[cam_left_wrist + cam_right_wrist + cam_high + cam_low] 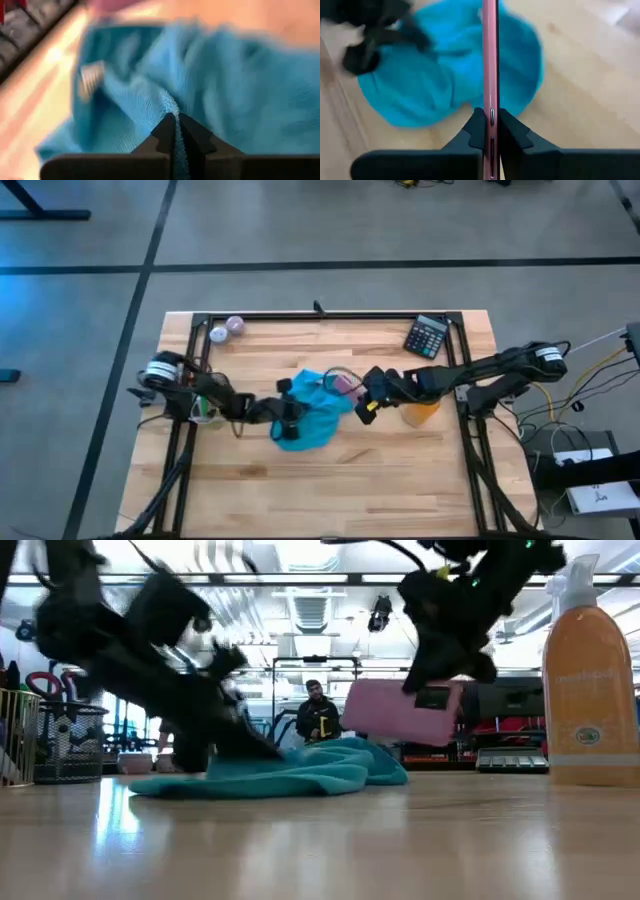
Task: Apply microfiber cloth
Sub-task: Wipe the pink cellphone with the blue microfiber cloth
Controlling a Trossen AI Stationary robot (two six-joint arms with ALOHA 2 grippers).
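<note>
**Both grippers engaged: cloth pinched, phone clamped**

High view: the crumpled teal-blue microfiber cloth (312,416) is seen lying mid-table on the light wooden table (330,480). The left gripper (291,418) is placed on the cloth's left part; the right gripper (365,402) is positioned just beside its right edge, with a pink flat phone (347,384) held there. A dark calculator (427,337) is noted near the far right corner.

Low view: the phone is held raised above the cloth; an orange spray bottle with white nozzle (590,680) stands at the right.

Left wrist view: the fingers are closed together on a cloth fold.

Right wrist view: the fingers are clamped on the phone, seen edge-on.
</note>
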